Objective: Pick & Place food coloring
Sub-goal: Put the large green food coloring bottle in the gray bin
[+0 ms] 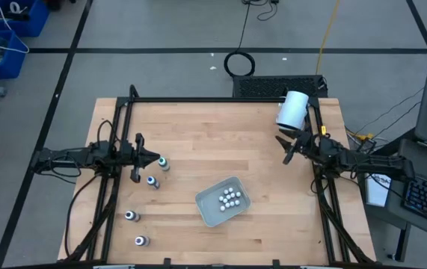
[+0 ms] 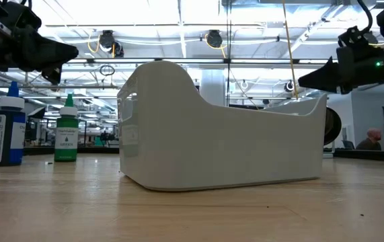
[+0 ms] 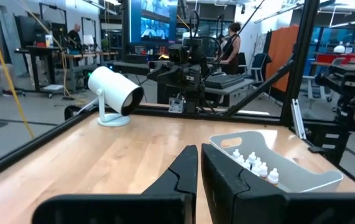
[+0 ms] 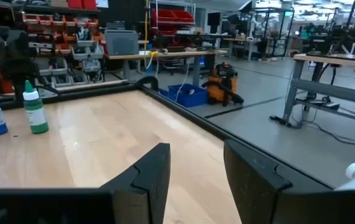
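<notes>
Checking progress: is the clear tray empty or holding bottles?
Holding bottles: the tray has a cluster of small whitish bottles inside; four dark bottles stand outside it.

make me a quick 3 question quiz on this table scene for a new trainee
1. True or false: the small whitish bottles lie inside the clear tray.
2. How many dark-bodied bottles stand on the bare table outside the tray? A) two B) four C) six
3. Fill in: the left pincer is ____, its fingers pressed together with nothing between them.

Key:
1. True.
2. B: one by the left pincer, then three more toward the table's near left corner.
3. Shut. The right pincer is open, near the white cylinder.
</notes>
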Action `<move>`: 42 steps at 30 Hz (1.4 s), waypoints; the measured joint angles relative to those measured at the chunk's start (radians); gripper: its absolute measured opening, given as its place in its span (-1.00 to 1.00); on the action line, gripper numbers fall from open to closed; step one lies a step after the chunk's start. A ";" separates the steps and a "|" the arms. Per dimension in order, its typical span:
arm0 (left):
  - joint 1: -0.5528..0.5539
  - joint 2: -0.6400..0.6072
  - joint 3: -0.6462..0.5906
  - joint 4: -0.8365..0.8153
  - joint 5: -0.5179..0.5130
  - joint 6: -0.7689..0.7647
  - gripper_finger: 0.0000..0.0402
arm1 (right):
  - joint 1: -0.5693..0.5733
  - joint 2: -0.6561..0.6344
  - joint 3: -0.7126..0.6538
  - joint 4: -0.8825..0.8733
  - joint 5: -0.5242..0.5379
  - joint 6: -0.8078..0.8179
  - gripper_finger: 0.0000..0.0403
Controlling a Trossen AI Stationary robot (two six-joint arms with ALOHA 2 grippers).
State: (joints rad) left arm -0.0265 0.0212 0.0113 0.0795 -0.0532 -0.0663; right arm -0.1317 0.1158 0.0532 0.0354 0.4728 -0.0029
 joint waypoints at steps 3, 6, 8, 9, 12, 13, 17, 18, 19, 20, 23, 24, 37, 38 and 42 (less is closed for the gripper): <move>0.000 0.000 0.000 0.000 0.000 0.006 -0.87 | 0.000 0.000 0.000 0.026 -0.002 -0.006 -0.30; 0.000 0.000 0.000 0.000 0.000 0.009 -0.87 | 0.000 0.000 0.000 0.067 -0.001 0.004 -0.30; 0.000 0.000 0.000 0.000 0.000 0.009 -0.87 | 0.000 0.000 0.000 0.088 -0.001 0.014 -0.30; 0.000 0.000 0.000 0.000 -0.001 0.010 -0.87 | 0.000 0.000 0.000 0.097 -0.001 0.018 -0.30; 0.000 0.000 0.000 0.007 -0.092 0.001 -0.87 | 0.000 0.000 0.000 0.103 -0.001 0.018 -0.30; 0.000 0.000 0.000 0.007 -0.147 -0.024 -0.87 | 0.000 0.000 0.000 0.105 -0.001 0.018 -0.30; 0.000 0.006 0.000 0.012 -0.229 -0.045 -0.87 | 0.000 0.000 0.000 0.108 -0.001 0.018 -0.30; 0.000 0.013 0.000 0.023 -0.229 -0.038 -0.87 | 0.000 0.000 0.000 0.108 -0.001 0.018 -0.30; 0.000 0.023 0.000 0.045 -0.227 -0.038 -0.87 | 0.000 0.000 0.000 0.108 -0.002 0.018 -0.30; 0.000 0.036 0.008 0.052 -0.223 -0.045 -0.87 | 0.000 0.000 0.000 0.108 -0.002 0.018 -0.30; -0.007 0.104 0.063 0.050 -0.221 -0.067 -0.87 | 0.000 0.000 0.000 0.110 -0.002 0.018 -0.30; -0.013 0.139 0.087 0.040 -0.233 -0.069 -0.87 | 0.000 0.000 0.000 0.109 -0.002 0.018 -0.30; -0.048 0.843 0.626 -0.401 -0.255 -0.147 -0.87 | 0.000 0.000 0.000 0.110 -0.002 0.018 -0.30; -0.048 0.892 0.683 -0.444 -0.255 -0.142 -0.87 | 0.000 0.000 -0.001 0.110 -0.002 0.018 -0.30; -0.037 1.048 0.916 -0.691 -0.321 -0.216 -0.87 | 0.000 0.001 -0.001 0.110 -0.003 0.018 -0.30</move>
State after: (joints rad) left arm -0.0635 1.0697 0.9277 -0.6117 -0.3744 -0.2821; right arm -0.1314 0.1165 0.0525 0.1459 0.4702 0.0147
